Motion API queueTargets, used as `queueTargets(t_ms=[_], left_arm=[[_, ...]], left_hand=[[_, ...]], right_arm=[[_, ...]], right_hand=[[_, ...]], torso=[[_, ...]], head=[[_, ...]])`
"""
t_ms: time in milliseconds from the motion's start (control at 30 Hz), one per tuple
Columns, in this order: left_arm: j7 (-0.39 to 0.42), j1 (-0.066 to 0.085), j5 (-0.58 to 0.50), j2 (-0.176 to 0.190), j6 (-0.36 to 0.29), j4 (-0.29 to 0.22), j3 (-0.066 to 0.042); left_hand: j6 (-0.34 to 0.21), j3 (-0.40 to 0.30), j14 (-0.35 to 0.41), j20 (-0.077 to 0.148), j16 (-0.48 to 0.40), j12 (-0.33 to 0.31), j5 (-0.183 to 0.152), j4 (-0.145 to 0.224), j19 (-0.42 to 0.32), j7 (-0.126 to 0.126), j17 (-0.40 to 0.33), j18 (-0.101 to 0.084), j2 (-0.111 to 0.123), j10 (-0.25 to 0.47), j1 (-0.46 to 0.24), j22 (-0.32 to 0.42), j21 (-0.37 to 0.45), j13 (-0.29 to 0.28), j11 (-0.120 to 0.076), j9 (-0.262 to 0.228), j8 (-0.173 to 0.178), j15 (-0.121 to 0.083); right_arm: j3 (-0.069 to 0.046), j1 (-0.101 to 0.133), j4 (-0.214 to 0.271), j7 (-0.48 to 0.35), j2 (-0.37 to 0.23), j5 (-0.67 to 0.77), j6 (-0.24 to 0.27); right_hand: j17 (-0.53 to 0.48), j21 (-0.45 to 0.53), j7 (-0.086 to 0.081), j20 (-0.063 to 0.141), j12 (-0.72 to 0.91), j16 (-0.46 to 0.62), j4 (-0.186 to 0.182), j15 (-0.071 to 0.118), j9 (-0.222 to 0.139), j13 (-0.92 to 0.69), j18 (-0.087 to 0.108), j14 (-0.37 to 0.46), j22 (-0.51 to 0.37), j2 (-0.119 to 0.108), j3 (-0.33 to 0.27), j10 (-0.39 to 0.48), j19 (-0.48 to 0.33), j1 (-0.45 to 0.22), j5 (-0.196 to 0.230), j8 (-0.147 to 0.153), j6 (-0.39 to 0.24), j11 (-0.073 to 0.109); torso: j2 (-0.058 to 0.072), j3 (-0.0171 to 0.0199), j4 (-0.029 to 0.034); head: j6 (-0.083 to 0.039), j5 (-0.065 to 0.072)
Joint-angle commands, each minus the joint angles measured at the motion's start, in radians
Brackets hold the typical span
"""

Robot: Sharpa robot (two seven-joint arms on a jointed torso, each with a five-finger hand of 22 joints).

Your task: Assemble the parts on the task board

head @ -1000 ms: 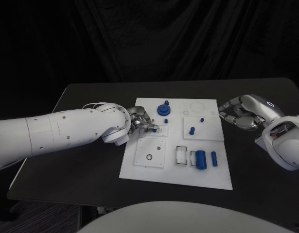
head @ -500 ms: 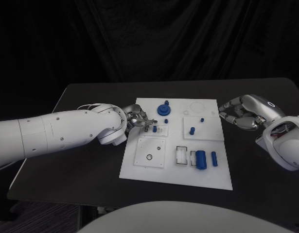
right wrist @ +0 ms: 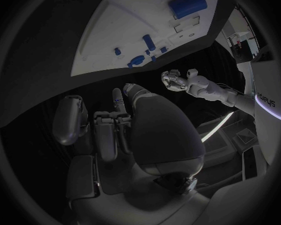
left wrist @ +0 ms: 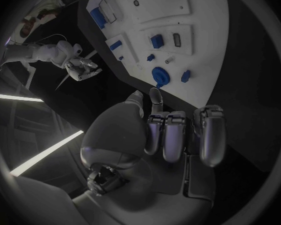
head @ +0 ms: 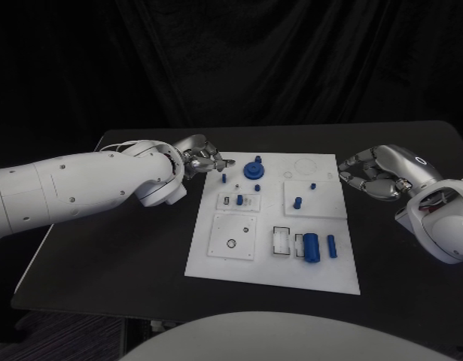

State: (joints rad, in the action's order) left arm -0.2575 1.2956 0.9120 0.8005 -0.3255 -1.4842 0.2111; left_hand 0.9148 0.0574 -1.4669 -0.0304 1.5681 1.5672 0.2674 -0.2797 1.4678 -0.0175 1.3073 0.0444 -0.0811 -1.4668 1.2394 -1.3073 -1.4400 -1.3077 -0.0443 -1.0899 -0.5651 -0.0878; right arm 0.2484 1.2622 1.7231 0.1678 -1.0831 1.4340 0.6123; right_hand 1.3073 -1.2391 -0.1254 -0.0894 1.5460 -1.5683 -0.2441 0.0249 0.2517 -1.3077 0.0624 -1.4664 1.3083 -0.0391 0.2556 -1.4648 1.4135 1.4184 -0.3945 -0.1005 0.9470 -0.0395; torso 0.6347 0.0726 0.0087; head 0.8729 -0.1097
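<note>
A: Left side first. What's the left hand doing?
B: It sits at the task board's far left corner, fingers curled in, nothing held. The wrist view confirms that: fingers folded toward the palm, empty, above the black table.
A: And the board itself?
B: White plate, middle of the tabletop. Near its far edge there's a round blue part with a peg, and a small blue piece sits just beside it, toward the left edge.
A: Below that?
B: A short blue part stands in the small oblong panel on the left. A blue peg stands in the right panel, with a tiny blue piece above it.
A: Near edge?
B: A blue cylinder lies near the right corner, and a slim blue pin lies just beside it.
A: Right hand?
B: The right hand hovers off the board's right edge, over the tabletop, fingers curled inward on nothing. Its wrist view agrees.
</note>
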Motion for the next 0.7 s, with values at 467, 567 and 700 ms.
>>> queueTargets(t_ms=[467,567,700], left_arm=[[-0.076,0.009,0.097,-0.095,0.206,0.156,0.0],[-0.082,0.008,0.101,-0.115,0.219,0.182,0.0],[-0.091,0.007,0.104,-0.145,0.236,0.226,0.0]], left_hand=[[0.003,0.004,-0.104,0.008,0.003,0.004,-0.094,-0.01,0.016,-0.002,0.263,-0.006,-0.006,-0.104,0.015,-0.206,0.005,-0.263,-0.001,-0.005,0.022,-0.004],[0.003,0.018,-0.104,0.006,0.003,0.004,-0.134,-0.011,0.014,-0.006,0.263,-0.006,-0.013,-0.104,-0.021,-0.205,0.009,-0.263,0.002,-0.007,0.027,-0.001],[0.003,0.036,-0.104,0.004,0.003,0.004,-0.14,-0.011,0.012,-0.008,0.263,-0.005,-0.013,-0.104,-0.051,-0.204,0.013,-0.263,0.004,-0.009,0.031,0.001]], right_arm=[[-0.001,-0.002,-0.002,-0.01,0.007,-0.002,0.023],[-0.001,-0.002,-0.001,-0.011,0.007,-0.002,0.024],[-0.001,-0.002,-0.001,-0.011,0.007,-0.003,0.024]], right_hand=[[0.26,-0.003,-0.001,0.0,-0.001,0.0,-0.003,-0.005,-0.001,-0.228,0.014,-0.103,0.15,0.004,0.003,-0.082,0.0,-0.001,-0.004,0.002,0.007,-0.005],[0.261,-0.003,-0.001,0.0,-0.001,0.0,-0.003,-0.005,-0.001,-0.228,0.014,-0.103,0.15,0.004,0.004,-0.082,0.0,-0.001,-0.004,0.002,0.007,-0.005],[0.261,-0.002,0.0,0.001,0.0,-0.001,-0.001,-0.005,-0.001,-0.229,0.014,-0.103,0.15,0.004,0.005,-0.083,0.0,0.001,-0.006,0.002,0.007,-0.005]], torso=[[0.003,-0.0007,0.0],[0.004,-0.001,0.0],[0.003,-0.0007,-0.0004]], head=[[0.0,-0.006],[0.0,-0.009],[0.0,-0.011]])
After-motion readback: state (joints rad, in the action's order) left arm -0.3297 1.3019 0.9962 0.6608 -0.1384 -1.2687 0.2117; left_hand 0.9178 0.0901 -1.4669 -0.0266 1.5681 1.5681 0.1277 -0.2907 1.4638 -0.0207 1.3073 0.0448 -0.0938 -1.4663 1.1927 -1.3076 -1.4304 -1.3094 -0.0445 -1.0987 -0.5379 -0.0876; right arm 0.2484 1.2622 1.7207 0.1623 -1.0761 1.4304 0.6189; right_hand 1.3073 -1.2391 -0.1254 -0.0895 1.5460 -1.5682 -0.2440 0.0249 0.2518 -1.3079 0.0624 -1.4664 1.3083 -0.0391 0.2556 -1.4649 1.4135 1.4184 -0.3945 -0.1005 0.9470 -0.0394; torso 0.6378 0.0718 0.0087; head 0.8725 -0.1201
